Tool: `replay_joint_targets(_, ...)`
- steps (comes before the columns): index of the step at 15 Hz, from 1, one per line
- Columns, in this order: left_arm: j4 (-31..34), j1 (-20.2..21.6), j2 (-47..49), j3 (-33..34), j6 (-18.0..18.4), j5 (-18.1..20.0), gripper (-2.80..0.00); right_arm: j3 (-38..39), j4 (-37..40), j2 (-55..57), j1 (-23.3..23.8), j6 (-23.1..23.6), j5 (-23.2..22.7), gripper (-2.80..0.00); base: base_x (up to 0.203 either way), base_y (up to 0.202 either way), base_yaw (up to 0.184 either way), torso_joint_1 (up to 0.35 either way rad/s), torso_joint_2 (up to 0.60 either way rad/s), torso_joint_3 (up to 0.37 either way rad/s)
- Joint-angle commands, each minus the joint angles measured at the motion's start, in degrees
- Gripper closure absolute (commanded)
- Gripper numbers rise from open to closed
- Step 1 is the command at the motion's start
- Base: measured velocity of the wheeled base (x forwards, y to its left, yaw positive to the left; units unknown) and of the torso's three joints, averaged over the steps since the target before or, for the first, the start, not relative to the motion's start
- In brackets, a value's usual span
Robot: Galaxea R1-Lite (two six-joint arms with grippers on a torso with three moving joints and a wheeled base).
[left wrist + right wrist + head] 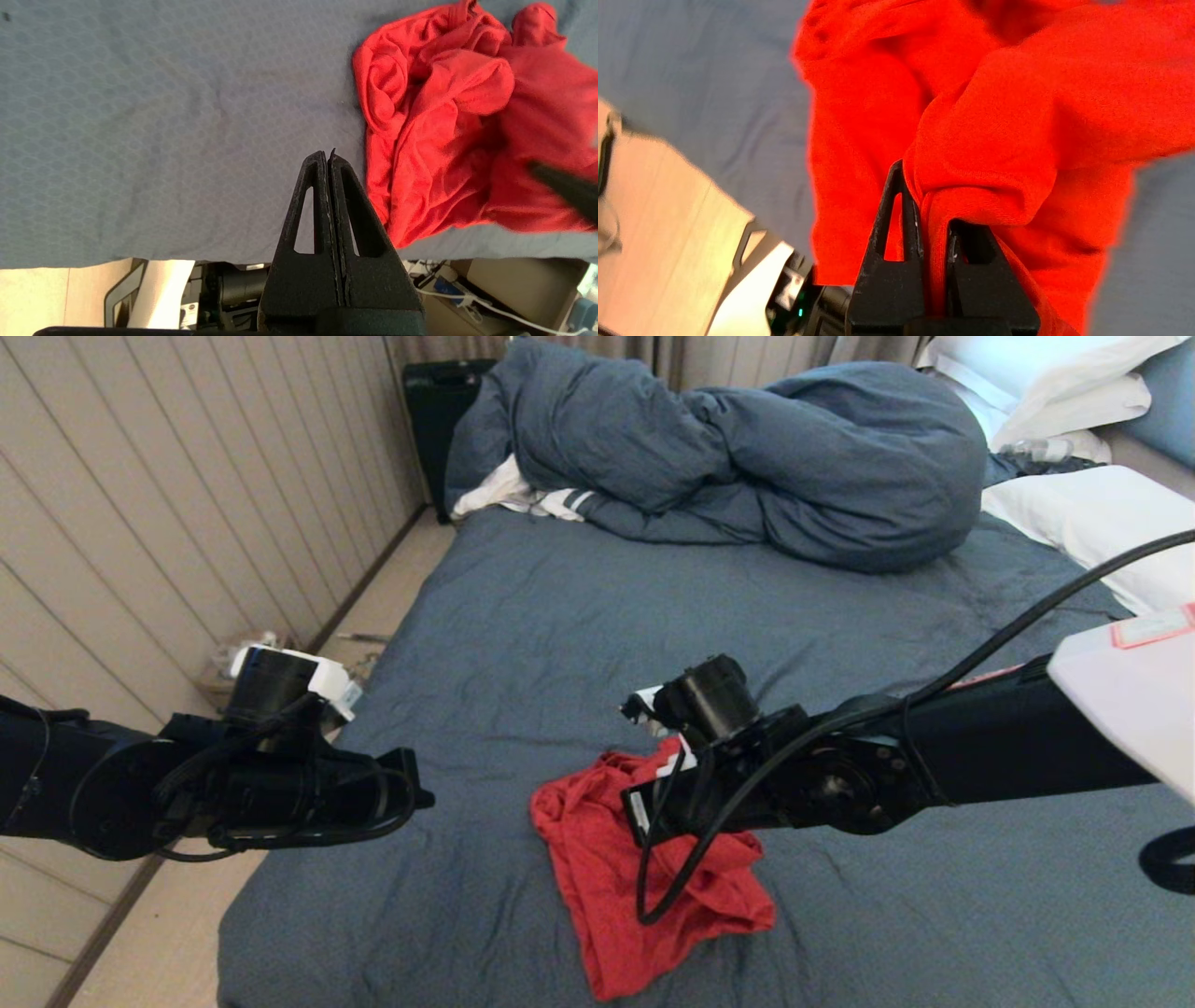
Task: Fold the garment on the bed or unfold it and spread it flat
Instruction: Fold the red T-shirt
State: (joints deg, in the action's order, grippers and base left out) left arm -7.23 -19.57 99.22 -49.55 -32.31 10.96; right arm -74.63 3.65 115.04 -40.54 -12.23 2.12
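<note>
The red garment (644, 896) lies crumpled in a heap near the front of the bed (560, 616), and its print is hidden. My right gripper (931, 205) is shut on a thick fold of the garment (1017, 116), with red cloth squeezed between its fingers and draped over one tip. In the head view the right gripper (646, 814) sits over the heap's upper part. My left gripper (326, 156) is shut and empty, hovering over bare sheet just beside the garment (448, 116). Seen from the head, the left gripper (411, 793) hangs at the bed's left edge.
A bunched blue-grey duvet (747, 457) fills the far end of the bed, with a white striped cloth (532, 499) poking out beneath it. White pillows (1092, 513) lie at the far right. A strip of floor (392, 597) and a panelled wall run along the left.
</note>
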Motion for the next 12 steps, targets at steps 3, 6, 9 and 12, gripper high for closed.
replay_joint_targets(3,-0.1,0.0,-0.1,0.0,0.0,0.1,0.00,-3.1,0.5,4.7,-2.9,-0.1,0.1,0.00,0.000,0.000,0.000,0.000,0.00,0.000)
replay_joint_targets(6,-0.2,0.0,0.0,0.0,0.0,0.1,0.00,-3.0,0.5,5.0,-3.2,0.4,0.1,-2.80,0.000,0.000,0.000,0.000,0.00,0.000)
replay_joint_targets(9,-0.2,0.0,0.2,0.0,0.0,0.1,0.00,-2.2,0.3,3.8,-3.2,0.8,0.1,-2.80,0.000,0.000,0.000,0.000,0.00,0.000)
replay_joint_targets(12,-0.2,0.0,0.1,0.1,0.0,0.1,0.00,-2.2,0.2,1.0,-3.1,0.5,0.0,-2.80,0.000,0.000,0.000,0.000,0.00,0.000)
